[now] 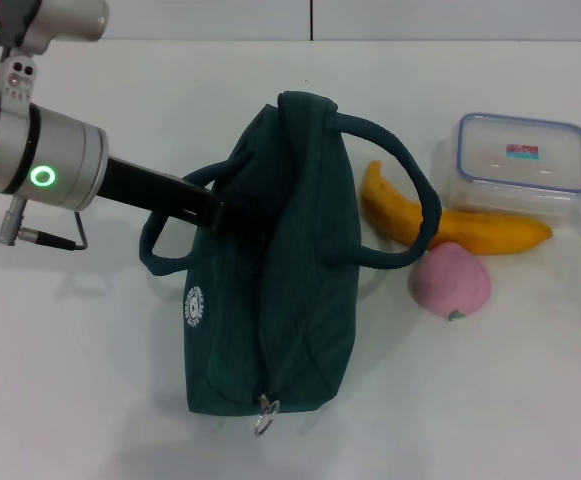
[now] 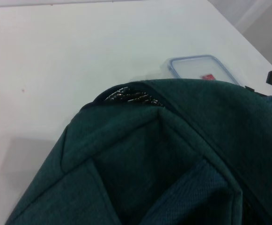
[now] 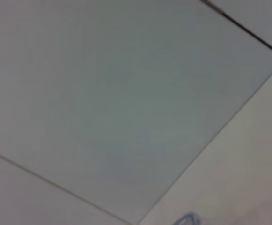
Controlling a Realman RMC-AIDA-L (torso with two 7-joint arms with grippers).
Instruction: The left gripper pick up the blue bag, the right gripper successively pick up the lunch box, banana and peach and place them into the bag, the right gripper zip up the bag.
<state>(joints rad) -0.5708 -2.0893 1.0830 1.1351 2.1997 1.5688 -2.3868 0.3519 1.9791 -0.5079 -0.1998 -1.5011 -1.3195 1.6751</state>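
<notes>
On the white table (image 1: 90, 400) a dark teal-blue fabric bag (image 1: 280, 290) with two looped carry handles lies with its zipper pull ring (image 1: 264, 424) at the end nearest the robot. The left arm reaches in from the left of the head view, and its black left claw (image 1: 210, 208) sits against the bag's left side near the left handle loop; whether its fingers are spread or closed on the fabric cannot be told, since they are hidden against the dark cloth. To the right of the bag, a yellow banana (image 1: 450, 225) lies partly under the right handle loop, a pink peach (image 1: 451, 281) rests just beside it on the near side, and a clear rectangular plastic lunch box with a blue-rimmed lid (image 1: 522, 165) stands behind the banana, touching or nearly touching it. The left wrist view looks closely over the bag's folded top fabric, with the lunch box beyond it. The right claw's black fingertips appear at the right edge of the left wrist view; the right wrist view shows only pale flat surfaces with dark seams and a blue-rimmed corner of the lunch box at the bottom edge.
</notes>
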